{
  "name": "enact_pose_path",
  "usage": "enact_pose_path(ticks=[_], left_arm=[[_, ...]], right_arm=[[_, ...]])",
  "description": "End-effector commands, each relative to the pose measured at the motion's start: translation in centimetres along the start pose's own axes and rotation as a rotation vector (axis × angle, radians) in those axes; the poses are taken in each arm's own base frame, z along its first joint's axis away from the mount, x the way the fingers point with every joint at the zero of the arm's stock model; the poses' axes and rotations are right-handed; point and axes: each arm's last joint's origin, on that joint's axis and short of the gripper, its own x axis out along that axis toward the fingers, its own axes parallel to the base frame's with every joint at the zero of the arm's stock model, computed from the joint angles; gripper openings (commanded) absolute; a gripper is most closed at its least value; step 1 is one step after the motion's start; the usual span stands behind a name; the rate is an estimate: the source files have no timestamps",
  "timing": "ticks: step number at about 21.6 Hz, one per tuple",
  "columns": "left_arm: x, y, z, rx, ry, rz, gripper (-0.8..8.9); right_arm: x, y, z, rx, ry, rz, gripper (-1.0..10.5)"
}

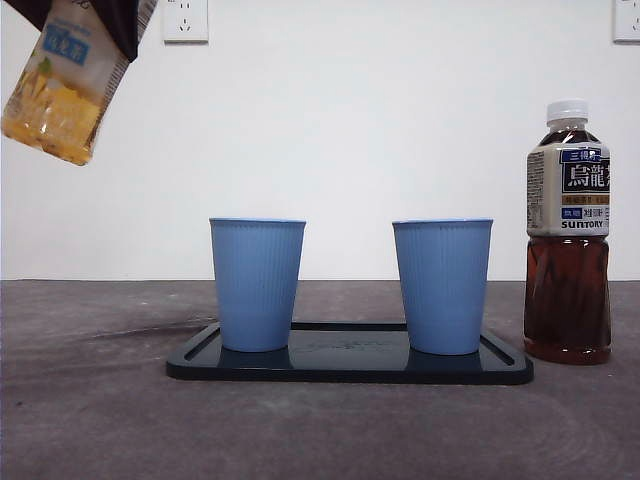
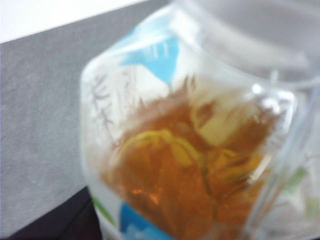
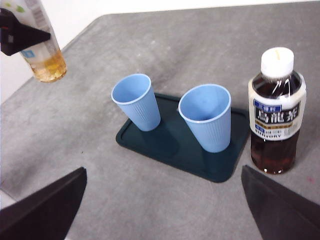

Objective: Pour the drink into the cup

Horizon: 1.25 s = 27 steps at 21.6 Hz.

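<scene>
The left gripper's [image 1: 95,25] jaws were clamped on the yellow bottle [image 1: 62,85], holding it in the air high above the table [image 1: 90,420], well off to one side of the tray [image 1: 350,365] and apart from both cups. The bottle hung tilted, its base lower than the gripped part, with amber drink pooled at the bottom. In the left wrist view the bottle [image 2: 200,150] filled nearly the whole picture, blurred, with its blue and white label and orange liquid showing.

The right gripper's [image 3: 160,210] jaws stood wide apart and held nothing; it hovered over the table, looking down at the tray [image 3: 200,155].

Two blue cups stood upright on the dark tray, apart from each other: the near cup [image 1: 257,283] on the side closer to the held bottle, the far cup [image 1: 441,285] toward the tea bottle [image 1: 568,235]. The tea bottle, capped in white and filled with dark liquid, stood upright on the table just beside the tray's end.
</scene>
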Motion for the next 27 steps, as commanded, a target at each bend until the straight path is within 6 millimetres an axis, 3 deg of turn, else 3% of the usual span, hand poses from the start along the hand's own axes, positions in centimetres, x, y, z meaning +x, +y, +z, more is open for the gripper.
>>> enact_pose_path(ticks=[1, 4, 8, 13, 21, 27], left_arm=[[0.5, 0.1, -1.4, -0.067, -0.082, -0.013, 2.2], [1.4, 0.2, -3.4, -0.141, -0.132, -0.079, 2.2], [4.3, -0.1, -6.8, -0.193, -0.172, -0.108, 2.21], [7.0, -0.4, -9.3, -0.23, -0.221, -0.11, 2.2], [10.7, -1.8, -10.5, -0.263, -0.196, -0.135, 2.17], [11.5, -2.0, -10.9, -0.283, -0.172, -0.135, 2.17]], right_arm=[[-0.3, 0.2, 0.2, -0.015, -0.004, 0.005, 4.9], [-0.3, 0.2, 0.2, -0.015, -0.001, 0.005, 4.9], [-0.3, 0.1, 0.2, -0.015, -0.007, -0.018, 4.9], [-0.3, 0.1, 0.2, -0.015, -0.008, -0.02, 4.9], [-0.3, 0.1, 0.2, -0.009, -0.007, -0.021, 4.9], [-0.3, 0.0, 0.3, -0.007, -0.013, -0.048, 4.9]])
